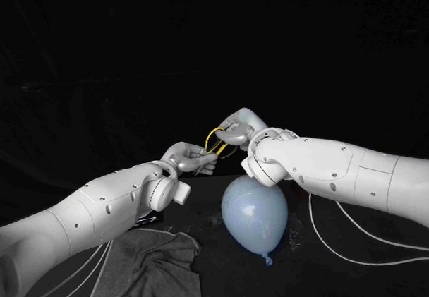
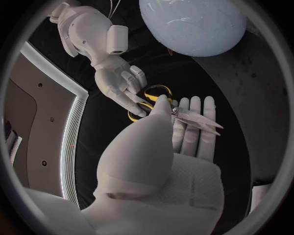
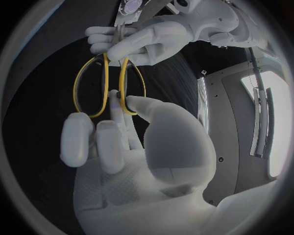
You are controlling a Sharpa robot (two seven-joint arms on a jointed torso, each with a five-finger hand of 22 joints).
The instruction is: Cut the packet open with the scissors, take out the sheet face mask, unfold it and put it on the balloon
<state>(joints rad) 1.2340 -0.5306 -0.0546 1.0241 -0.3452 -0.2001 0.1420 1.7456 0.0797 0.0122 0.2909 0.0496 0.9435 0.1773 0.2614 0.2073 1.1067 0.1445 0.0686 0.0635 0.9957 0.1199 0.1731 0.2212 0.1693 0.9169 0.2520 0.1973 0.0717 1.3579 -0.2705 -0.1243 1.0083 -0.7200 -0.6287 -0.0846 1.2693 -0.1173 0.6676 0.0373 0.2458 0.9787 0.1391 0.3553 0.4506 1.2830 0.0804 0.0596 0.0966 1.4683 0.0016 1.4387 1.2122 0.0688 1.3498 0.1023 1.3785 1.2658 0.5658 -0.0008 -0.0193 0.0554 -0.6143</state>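
**Inspector:** State of the left hand (image 1: 189, 158)?

**Assessor:** Clamped. The thumb presses down at the pivot of the yellow-handled steel scissors (image 2: 183, 113). The other fingers (image 2: 195, 122) lie straight and together beneath the blades, which cross them at a slant.

**Inspector:** And the right hand (image 1: 238, 127)?

**Assessor:** It is at the handle end. The thumb and one finger (image 3: 114, 105) are closed on one yellow loop. The remaining fingers lie side by side just below the loops, holding nothing.

**Inspector:** Position of the tool?

**Assessor:** It is in the air, spanning the gap between the two sets of fingers.

**Inspector:** Other items?

**Assessor:** A pale blue rubber balloon (image 1: 253, 212) lies on the black table (image 1: 228, 289), below the fingers and well apart from them. A crumpled grey cloth (image 1: 160, 267) lies just beside it.
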